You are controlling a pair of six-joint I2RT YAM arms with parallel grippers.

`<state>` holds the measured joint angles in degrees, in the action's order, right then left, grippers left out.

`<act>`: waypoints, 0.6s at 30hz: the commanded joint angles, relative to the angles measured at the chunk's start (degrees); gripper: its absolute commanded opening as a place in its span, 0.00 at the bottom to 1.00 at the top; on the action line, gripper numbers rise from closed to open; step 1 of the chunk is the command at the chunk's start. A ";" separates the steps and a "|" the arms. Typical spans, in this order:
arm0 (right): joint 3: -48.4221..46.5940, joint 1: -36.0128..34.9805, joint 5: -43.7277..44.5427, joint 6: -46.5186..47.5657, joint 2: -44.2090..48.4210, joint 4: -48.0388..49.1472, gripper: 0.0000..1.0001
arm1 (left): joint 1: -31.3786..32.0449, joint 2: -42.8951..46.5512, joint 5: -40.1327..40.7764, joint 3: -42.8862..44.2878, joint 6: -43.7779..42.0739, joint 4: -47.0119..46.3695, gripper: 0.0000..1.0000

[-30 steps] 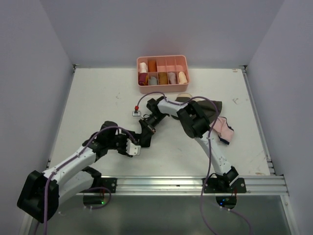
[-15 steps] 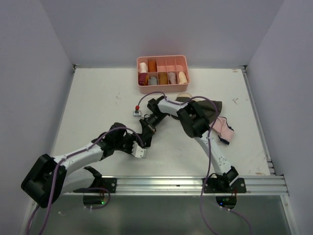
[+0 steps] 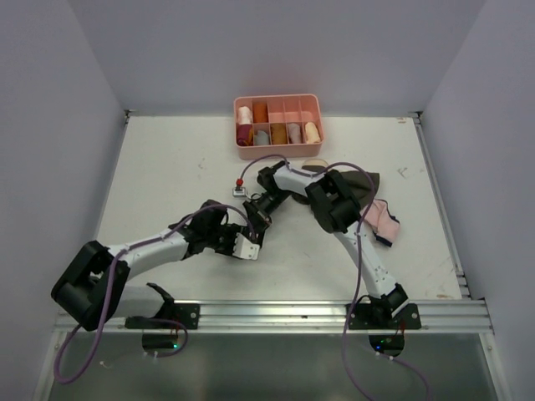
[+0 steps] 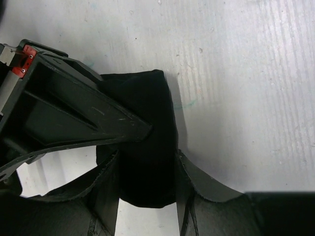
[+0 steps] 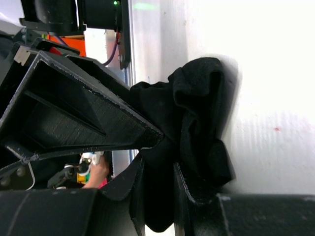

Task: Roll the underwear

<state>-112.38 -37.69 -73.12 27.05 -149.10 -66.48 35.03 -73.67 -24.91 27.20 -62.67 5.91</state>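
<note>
I am looking down on a white table (image 3: 167, 184), its top scuffed with faint marks. At the far edge, near the middle, sits a pink divided tray (image 3: 278, 153). Right of centre lies a crumpled olive-brown garment (image 3: 368, 180). A pale pink garment with dark trim (image 3: 384, 220) lies just beside it on the side nearer me. Near the middle, the black underwear (image 4: 152, 108) is held bunched up in both my grippers just above the tabletop, well apart from the tray.
</note>
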 commanded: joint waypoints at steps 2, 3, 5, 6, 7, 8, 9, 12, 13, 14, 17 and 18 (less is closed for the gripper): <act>0.14 -0.37 7.55 4.42 -1.29 1.79 0.17 | 0.04 -7.62 3.11 3.90 3.61 11.83 0.00; -0.03 -0.19 7.99 4.50 -0.85 1.53 0.21 | 0.04 -8.94 2.76 5.22 3.61 13.06 0.00; -0.39 0.68 9.04 4.33 0.55 1.70 0.36 | 0.04 -9.91 2.41 6.02 3.70 15.09 0.00; -0.56 1.13 9.40 4.24 1.00 1.88 0.40 | 0.04 -10.18 2.14 6.11 3.44 15.62 0.00; -0.91 1.48 10.01 4.07 1.52 2.31 0.46 | 0.04 -10.27 2.06 6.11 3.18 16.49 0.00; -1.09 2.44 10.45 2.93 2.49 2.93 0.49 | 0.04 -10.27 1.97 5.85 3.00 16.76 0.00; -1.35 2.97 11.07 2.40 2.93 3.89 0.53 | 0.04 -10.09 1.97 5.67 2.74 16.94 0.00; -3.19 5.08 12.30 0.99 3.99 4.25 0.60 | 0.04 -10.18 1.70 5.67 2.30 18.25 0.00; -3.63 5.61 12.48 0.55 4.42 4.69 0.62 | 0.04 -10.00 1.35 5.84 2.29 19.21 0.00; -3.90 6.74 12.74 -0.76 4.86 5.21 0.64 | 0.04 -10.00 1.00 6.28 2.12 19.83 0.00; -3.82 8.68 15.46 -3.83 8.02 8.81 0.70 | 0.04 -10.97 -0.40 8.47 1.59 22.91 0.00; -3.03 9.12 16.34 -4.89 10.29 10.13 0.73 | -0.13 -12.01 -0.93 9.27 1.42 23.79 0.00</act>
<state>-114.19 -33.71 -67.94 23.51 -144.79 -66.78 35.00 -81.80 -25.47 37.32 -62.17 14.15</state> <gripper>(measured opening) 0.708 0.427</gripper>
